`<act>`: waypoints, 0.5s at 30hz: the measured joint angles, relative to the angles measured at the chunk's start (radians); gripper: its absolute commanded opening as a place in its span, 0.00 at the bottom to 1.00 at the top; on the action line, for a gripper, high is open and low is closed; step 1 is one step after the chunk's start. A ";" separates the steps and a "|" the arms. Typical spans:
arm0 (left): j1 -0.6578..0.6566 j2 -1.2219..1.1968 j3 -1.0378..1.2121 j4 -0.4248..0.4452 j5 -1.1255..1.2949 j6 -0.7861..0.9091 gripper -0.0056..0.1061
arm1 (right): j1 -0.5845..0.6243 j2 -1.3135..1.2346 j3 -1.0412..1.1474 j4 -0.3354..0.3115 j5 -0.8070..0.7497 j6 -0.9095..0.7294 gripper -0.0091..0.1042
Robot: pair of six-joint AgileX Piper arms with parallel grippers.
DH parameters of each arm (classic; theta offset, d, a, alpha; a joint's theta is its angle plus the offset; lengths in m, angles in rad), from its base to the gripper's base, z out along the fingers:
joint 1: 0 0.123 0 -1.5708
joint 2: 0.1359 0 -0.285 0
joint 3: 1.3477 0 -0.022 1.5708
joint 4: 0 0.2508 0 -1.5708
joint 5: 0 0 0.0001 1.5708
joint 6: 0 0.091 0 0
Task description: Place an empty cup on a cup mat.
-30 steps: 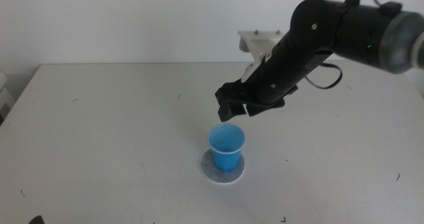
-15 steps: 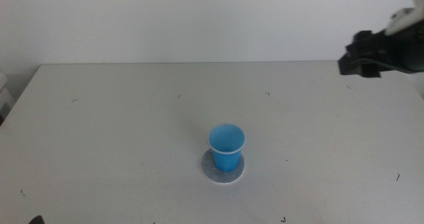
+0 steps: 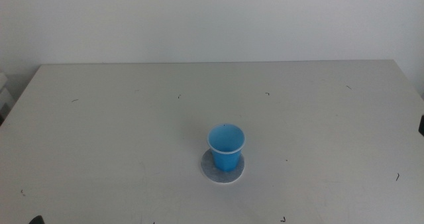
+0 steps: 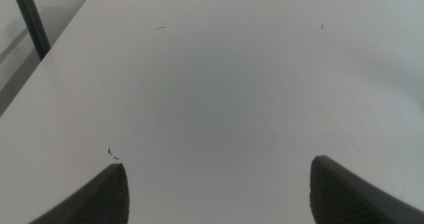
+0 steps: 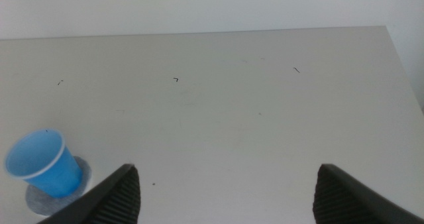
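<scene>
- While both my arms wait off the middle view, the blue cup [image 3: 226, 146] stands upright on the grey cup mat [image 3: 222, 169], toward the near edge of the table [image 3: 99, 131], about midway between its left and right edges.
- My right jaws [image 5: 225, 191] are spread wide over bare table, well apart from the cup, holding nothing.
- My left jaws [image 4: 218, 191] are likewise spread wide and empty, over the table near its left edge.

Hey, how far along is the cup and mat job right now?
Looks finished. Done: the cup stands upright on the cup mat, and looks empty. In hand: nothing; the right hand is open, off to the cup's side, and the left hand waits open over bare table. Left: nothing that I can see.
</scene>
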 measured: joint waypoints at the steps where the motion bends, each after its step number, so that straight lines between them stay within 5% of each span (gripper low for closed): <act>1: 0.000 0.000 0.000 0.000 0.000 0.000 0.99 | 0.000 -0.039 0.043 0.000 -0.028 -0.004 0.82; 4: 0.000 0.000 0.000 0.000 0.000 0.000 0.99 | 0.000 -0.145 0.154 0.000 -0.096 -0.026 0.91; 15: 0.000 0.000 0.000 0.000 0.000 0.000 0.99 | 0.000 -0.481 0.364 -0.093 -0.184 -0.007 0.91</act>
